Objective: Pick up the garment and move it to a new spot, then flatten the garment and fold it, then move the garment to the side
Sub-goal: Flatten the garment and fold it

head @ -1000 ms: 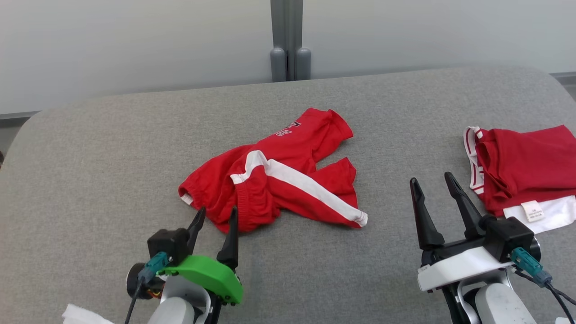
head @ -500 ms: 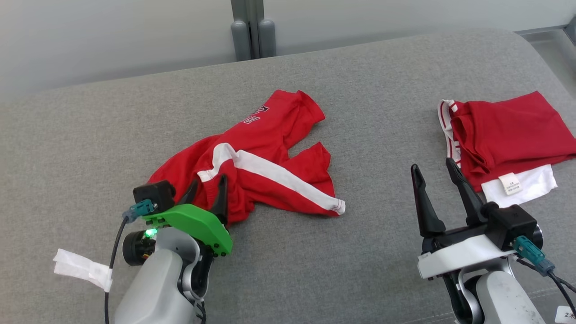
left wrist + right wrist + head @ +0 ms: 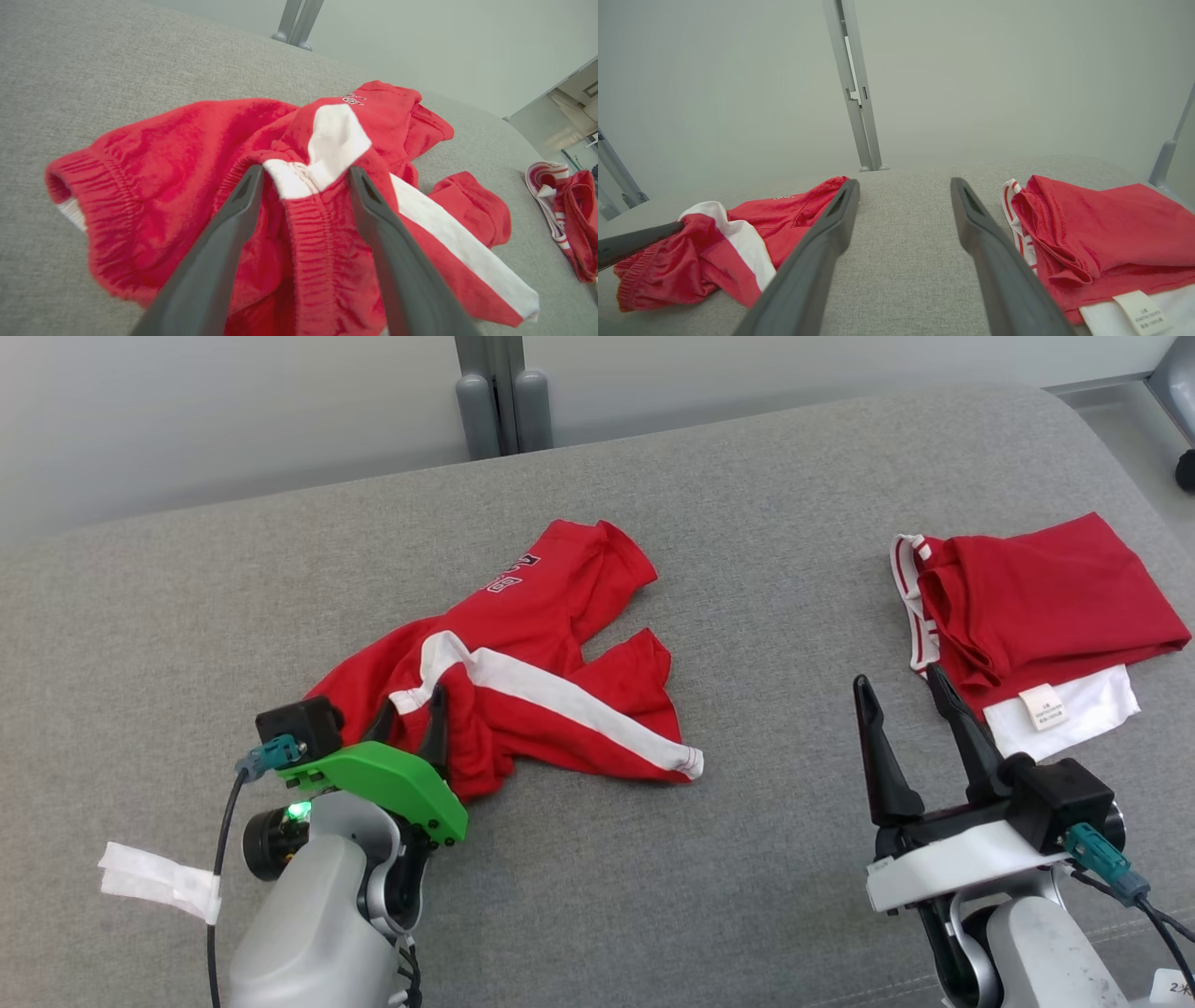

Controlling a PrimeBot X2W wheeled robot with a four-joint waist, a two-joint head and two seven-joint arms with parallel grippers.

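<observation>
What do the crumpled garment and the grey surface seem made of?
Garment: soft matte knit, probably cotton; it creases limply, with elastic gathers along one edge. Surface: grey woven upholstery, matte, with a fine weave visible; it looks padded, though that is uncertain.

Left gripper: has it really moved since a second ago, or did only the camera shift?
Yes. Judged against the crumpled red shorts, the left gripper has advanced: its fingertips were at the near edge and now straddle the waistband, jaws open.
</observation>
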